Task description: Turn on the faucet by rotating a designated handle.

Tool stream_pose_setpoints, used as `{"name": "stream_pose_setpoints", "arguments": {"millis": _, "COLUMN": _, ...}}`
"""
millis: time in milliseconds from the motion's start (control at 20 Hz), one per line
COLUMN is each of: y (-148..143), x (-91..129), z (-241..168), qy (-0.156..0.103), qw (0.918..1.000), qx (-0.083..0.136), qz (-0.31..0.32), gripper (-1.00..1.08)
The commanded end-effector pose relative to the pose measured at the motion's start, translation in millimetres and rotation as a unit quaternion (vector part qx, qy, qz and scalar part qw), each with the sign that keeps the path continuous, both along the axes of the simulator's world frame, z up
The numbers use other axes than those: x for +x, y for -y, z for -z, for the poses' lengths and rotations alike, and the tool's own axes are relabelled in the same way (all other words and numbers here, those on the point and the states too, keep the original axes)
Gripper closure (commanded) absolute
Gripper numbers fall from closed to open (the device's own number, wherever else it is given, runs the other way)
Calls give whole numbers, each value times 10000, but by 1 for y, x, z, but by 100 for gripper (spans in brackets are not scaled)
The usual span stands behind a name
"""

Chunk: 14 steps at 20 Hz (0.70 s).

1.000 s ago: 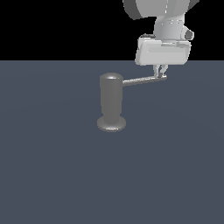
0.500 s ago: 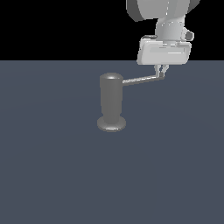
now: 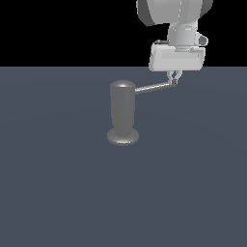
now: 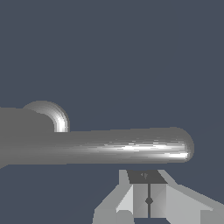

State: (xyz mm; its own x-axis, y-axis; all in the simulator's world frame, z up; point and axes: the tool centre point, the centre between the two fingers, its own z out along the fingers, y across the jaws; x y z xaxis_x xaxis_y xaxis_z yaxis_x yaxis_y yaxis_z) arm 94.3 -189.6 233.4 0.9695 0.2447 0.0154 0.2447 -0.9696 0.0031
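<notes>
Faucet [image 3: 122, 113] stands upright on the dark floor [image 3: 62, 193], a little left of the exterior view's centre, its flared base planted; the handle [image 3: 154, 87] sticks out from near its top toward the exterior view's right, rising slightly to its rounded tip.

The gripper [image 3: 173, 80] hangs from above with its fingertips at that tip; in the wrist view the fingers [image 4: 131, 199] press together with only a thin seam between them, so it is clenched on nothing, and the handle [image 4: 127, 146] lies across just beyond them; contact looks likely, though the pictures do not settle it.

As for progress, I judge the approach done and the push under way; how much turn the task wants cannot be read here, so most of the rotation may be left.

Against the frame a second ago, the handle's tip sits a touch further to the exterior view's left and a touch higher, and the gripper has shifted with it; the change is small; the faucet body has not moved.
</notes>
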Motion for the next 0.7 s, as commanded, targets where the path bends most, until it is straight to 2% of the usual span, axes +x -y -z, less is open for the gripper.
{"name": "stream_pose_setpoints", "arguments": {"millis": 0, "y": -11, "x": 10, "z": 4, "qy": 0, "qw": 10000, "qx": 14, "qz": -52, "gripper": 108}}
{"name": "stream_pose_setpoints", "arguments": {"millis": 650, "y": -21, "x": 42, "z": 7, "qy": -21, "qw": 10000, "qx": 10, "qz": -24, "gripper": 108}}
